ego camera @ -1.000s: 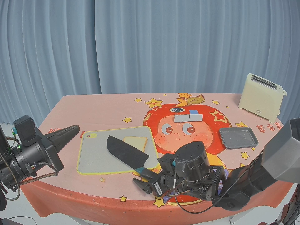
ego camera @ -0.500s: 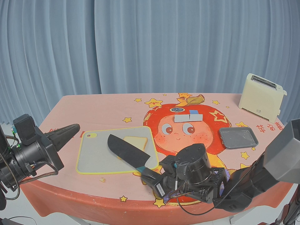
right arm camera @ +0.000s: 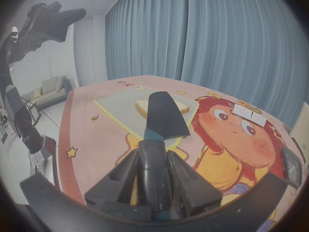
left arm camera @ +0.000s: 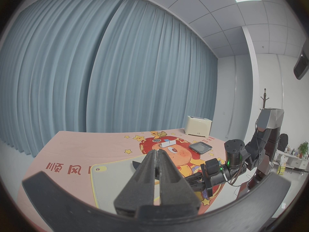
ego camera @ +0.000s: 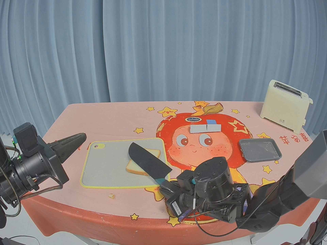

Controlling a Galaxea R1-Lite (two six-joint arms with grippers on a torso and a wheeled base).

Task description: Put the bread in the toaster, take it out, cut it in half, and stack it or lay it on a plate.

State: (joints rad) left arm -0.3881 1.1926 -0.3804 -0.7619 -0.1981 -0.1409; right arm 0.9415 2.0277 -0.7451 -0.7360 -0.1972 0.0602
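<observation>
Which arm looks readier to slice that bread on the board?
Right. The right gripper holds the knife, its blade over the bread on the cutting board. The left gripper hangs shut and empty, left of the board.

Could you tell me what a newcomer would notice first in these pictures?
Most likely the black knife, gripped by its handle in the right gripper, its blade crossing the slice of bread on the yellow-rimmed cutting board at the near left of the table. After that, the cream toaster at the far right corner and the grey tray nearer than it.
</observation>
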